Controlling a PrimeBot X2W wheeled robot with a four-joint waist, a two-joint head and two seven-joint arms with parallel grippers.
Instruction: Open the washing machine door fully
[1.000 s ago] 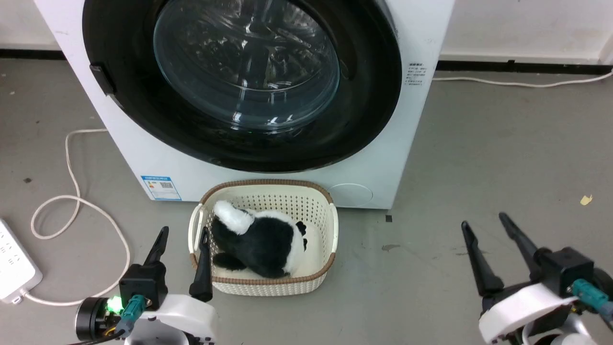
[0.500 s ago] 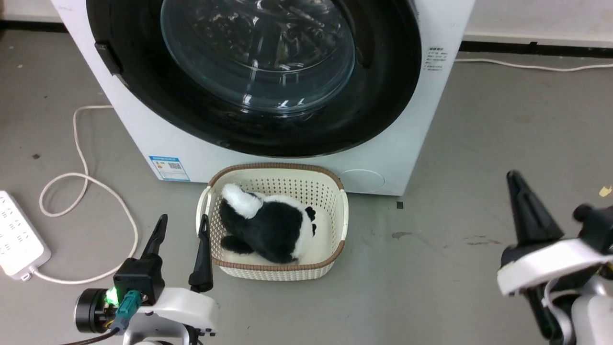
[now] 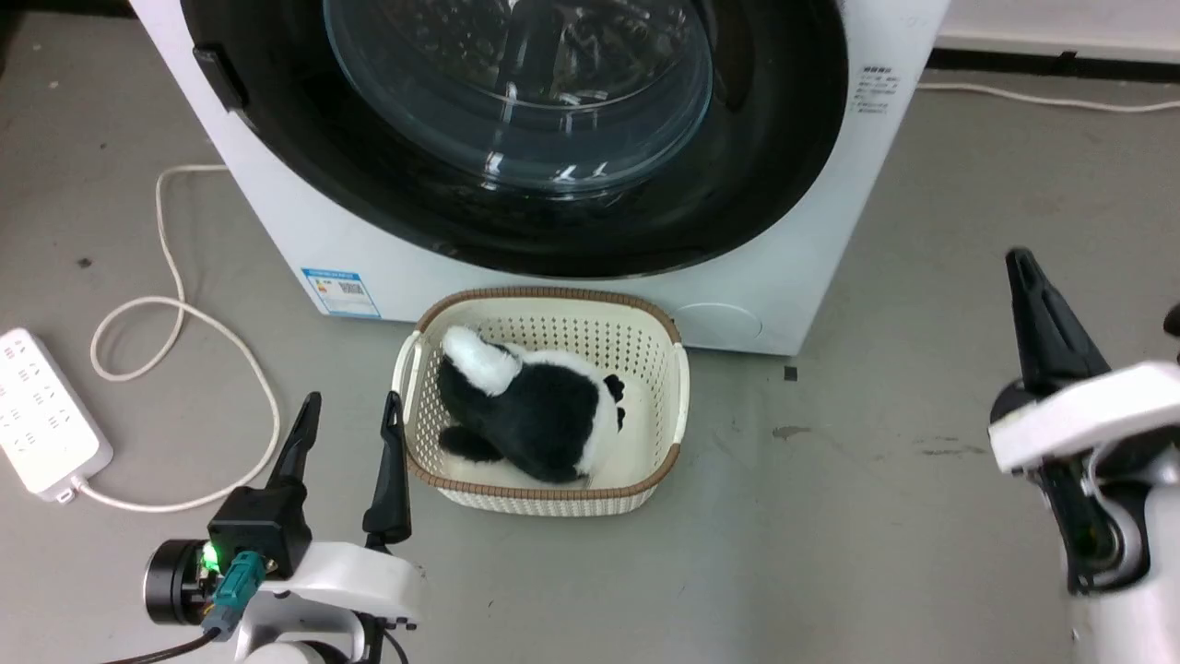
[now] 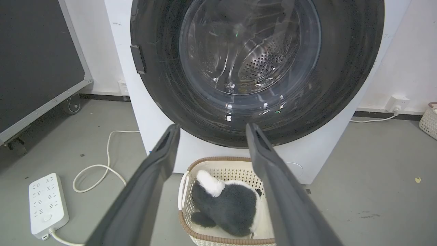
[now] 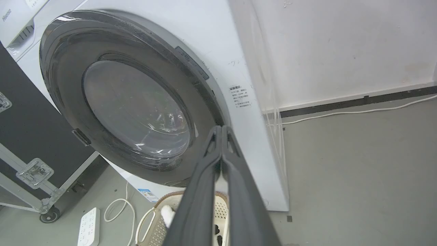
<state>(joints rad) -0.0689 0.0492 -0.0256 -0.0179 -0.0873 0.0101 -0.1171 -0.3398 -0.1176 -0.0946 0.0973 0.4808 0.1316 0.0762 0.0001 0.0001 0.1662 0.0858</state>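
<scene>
Your left hand (image 3: 353, 397) hovering open, fingers spread, just beside basket (image 3: 544, 297) on floor. Your right hand (image 5: 222, 131) closed on nothing, fingers pressing together, pointing toward washing machine door (image 3: 784, 184). Door sitting shut against washing machine (image 3: 277, 231), right behind basket holding plush toy (image 3: 535, 415).

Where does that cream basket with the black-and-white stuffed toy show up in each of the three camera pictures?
Head view: basket just below centre.
Left wrist view: basket at bottom centre, between the fingers of the left gripper.
Right wrist view: basket at bottom edge, left of centre, partly behind the right gripper.
Shared landmark: the washing machine door, above the basket in every picture.
</scene>
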